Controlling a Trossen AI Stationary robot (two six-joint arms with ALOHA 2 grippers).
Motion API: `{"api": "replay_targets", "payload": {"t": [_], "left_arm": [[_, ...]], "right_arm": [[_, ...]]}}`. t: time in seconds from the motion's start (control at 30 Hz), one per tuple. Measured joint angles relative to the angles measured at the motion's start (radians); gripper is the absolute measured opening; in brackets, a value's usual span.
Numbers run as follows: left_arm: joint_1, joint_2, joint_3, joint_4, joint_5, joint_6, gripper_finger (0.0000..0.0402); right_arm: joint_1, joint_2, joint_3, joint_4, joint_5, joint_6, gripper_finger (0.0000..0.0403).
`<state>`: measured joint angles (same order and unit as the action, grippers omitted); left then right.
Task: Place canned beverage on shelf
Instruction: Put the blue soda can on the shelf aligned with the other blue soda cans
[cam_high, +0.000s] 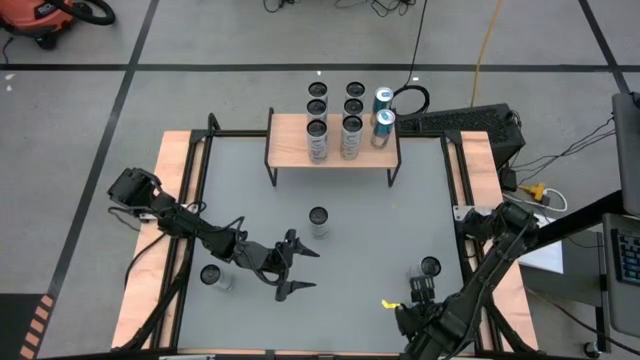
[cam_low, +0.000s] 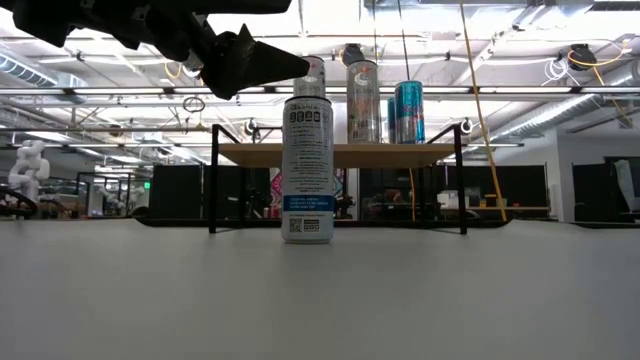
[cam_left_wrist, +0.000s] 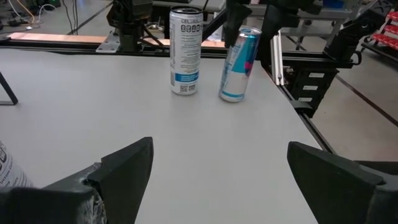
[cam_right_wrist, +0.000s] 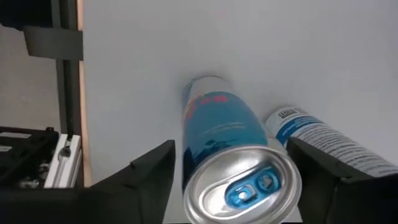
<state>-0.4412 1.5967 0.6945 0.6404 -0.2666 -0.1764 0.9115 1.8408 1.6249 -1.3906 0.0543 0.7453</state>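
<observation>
Right gripper low at the bench's right front; jaws flank a blue can, contact cannot be told. Left wrist view alone shows that can tilted, long axis leaning off vertical. Left gripper hovers mid-bench, jaws wide, empty. White can upright at centre; shelf at back carries upright cans.
</observation>
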Motion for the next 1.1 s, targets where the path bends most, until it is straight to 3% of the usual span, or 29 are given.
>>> {"api": "replay_targets", "payload": {"t": [0.3, 0.9, 1.1], "left_arm": [[0.0, 0.0, 0.0, 0.0, 0.0, -0.001, 0.037], [-0.022, 0.0, 0.0, 0.103, -0.001, 0.008, 0.037], [-0.027, 0.001, 0.0, 0.111, 0.0, 0.001, 0.037]], "right_arm": [[0.0, 0.0, 0.0, 0.001, 0.0, -0.026, 0.0172], [-0.103, -0.05, 0.0, 0.07, 0.004, -0.194, 0.0172], [-0.163, -0.069, 0.062, 0.092, 0.108, -0.336, 0.0172]]}}
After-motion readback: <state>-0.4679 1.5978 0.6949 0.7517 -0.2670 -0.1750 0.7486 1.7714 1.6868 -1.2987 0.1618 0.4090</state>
